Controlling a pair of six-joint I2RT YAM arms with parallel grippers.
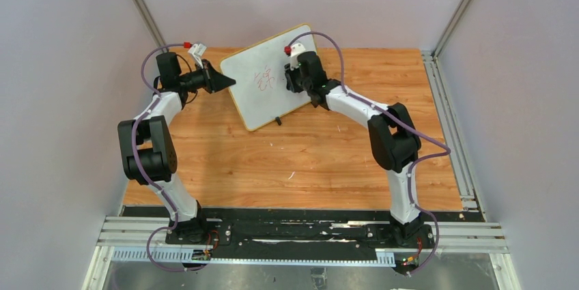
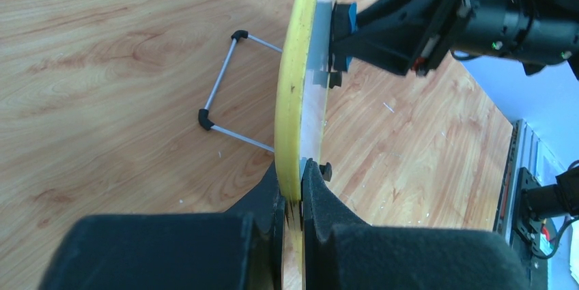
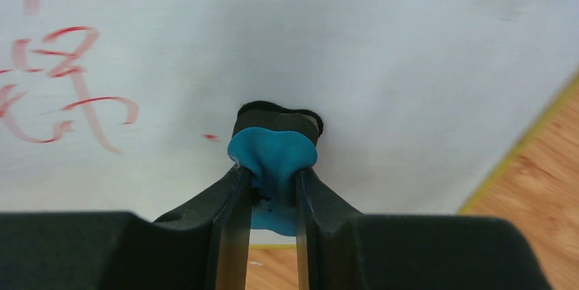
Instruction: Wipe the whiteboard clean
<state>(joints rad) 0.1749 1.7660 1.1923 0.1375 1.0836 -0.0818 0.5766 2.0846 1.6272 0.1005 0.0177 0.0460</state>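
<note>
Whiteboard [image 1: 270, 78] stands at the far middle of the table [image 1: 307, 160], propped on its wire stand [image 2: 222, 85], face towards the right arm; red writing [image 3: 61, 92] on the face. Left gripper [image 2: 292, 181] closed tight on the board's yellow edge, one finger on each side, board running straight up between them in the wrist view. Right gripper [image 3: 267, 184] nearly closed, pinching a blue eraser [image 3: 273, 153]; the eraser's dark pad is pressed flat against the white face. Contact spot lies just to the right of the writing in the top view, well inside the frame; one small red fleck beside the pad.
</note>
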